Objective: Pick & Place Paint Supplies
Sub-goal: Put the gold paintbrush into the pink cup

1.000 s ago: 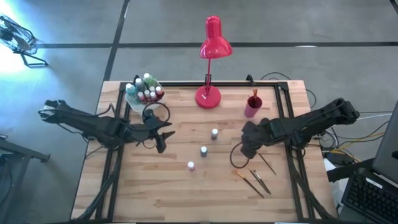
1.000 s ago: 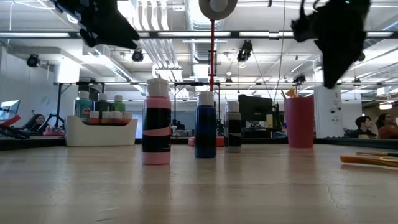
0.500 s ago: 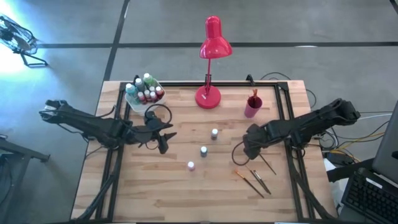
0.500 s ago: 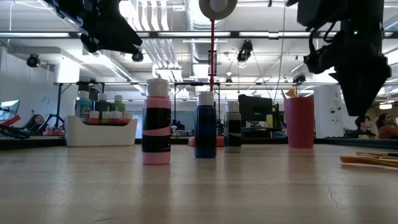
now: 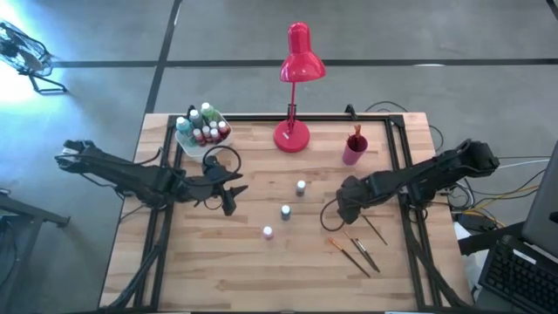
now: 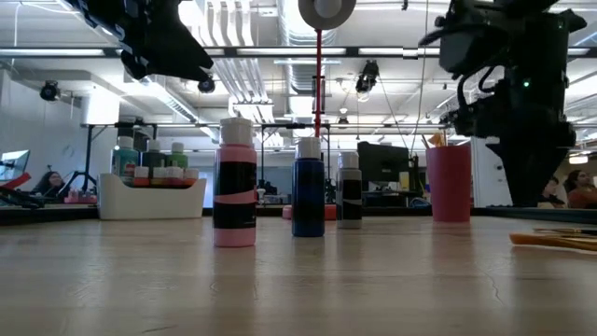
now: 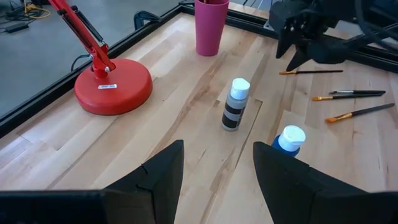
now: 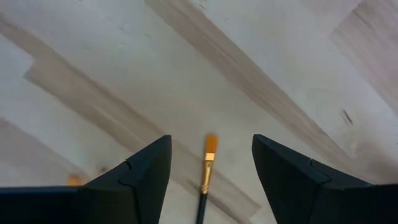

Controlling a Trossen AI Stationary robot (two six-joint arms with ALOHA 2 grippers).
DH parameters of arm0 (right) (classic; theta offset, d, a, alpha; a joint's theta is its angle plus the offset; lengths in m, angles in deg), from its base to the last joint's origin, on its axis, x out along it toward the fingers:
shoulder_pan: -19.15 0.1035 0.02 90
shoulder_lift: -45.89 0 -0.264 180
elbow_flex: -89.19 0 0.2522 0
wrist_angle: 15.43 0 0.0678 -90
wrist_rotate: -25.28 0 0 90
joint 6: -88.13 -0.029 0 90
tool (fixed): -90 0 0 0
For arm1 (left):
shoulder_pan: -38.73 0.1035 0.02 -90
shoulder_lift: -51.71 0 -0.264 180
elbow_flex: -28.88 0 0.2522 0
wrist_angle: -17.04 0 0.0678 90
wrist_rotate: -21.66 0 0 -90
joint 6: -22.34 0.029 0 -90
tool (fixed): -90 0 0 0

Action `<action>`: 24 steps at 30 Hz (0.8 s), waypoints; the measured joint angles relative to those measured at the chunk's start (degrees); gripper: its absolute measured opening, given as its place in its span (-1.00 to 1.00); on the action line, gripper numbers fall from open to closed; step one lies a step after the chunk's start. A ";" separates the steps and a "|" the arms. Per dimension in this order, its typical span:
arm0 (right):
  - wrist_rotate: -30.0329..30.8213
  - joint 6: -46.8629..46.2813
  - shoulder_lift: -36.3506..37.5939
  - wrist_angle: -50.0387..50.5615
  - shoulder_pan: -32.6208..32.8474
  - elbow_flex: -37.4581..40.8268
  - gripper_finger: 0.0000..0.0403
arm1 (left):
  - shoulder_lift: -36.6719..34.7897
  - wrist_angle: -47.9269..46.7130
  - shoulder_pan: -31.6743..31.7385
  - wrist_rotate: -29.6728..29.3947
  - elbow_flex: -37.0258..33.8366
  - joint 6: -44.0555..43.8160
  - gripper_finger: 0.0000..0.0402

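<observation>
Brushes lay at lower right of the high view: several thin wooden-handled paintbrushes (image 5: 356, 251) scattered on the pale wooden table (image 5: 209, 270), just below the right gripper (image 5: 342, 209). That gripper stood open and empty, its dark fingers (image 8: 140, 171) spread apart, and in its wrist view one orange-bristled paintbrush (image 8: 207, 168) showed between them, bristle end pointing away, lying flat on the wood and untouched.

Three small white-capped paint bottles stood upright in a diagonal line mid-frame: a grey and black one (image 5: 301, 187), a blue one (image 5: 285, 211) and a pink one (image 5: 268, 232), all apart from both grippers. The left gripper (image 5: 228, 194) hovered left of them, open and holding nothing. More bottles filled a white tray (image 5: 201, 128) at upper left. A red desk lamp (image 5: 295, 78) stood at top centre, with a pink cup (image 5: 353, 150) to its right.
</observation>
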 joint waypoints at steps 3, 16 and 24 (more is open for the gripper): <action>0.12 0.06 -1.53 -0.10 -0.02 0.36 0.06 | -0.01 0.00 0.00 0.00 0.00 0.00 -0.02; -2.90 2.18 -7.99 -2.62 -0.02 1.60 -0.08 | -0.01 0.00 0.02 0.02 0.00 0.02 -0.02; -3.34 3.09 -8.04 -3.50 0.00 1.65 -0.23 | -0.01 -0.02 0.01 0.02 0.00 0.02 -0.02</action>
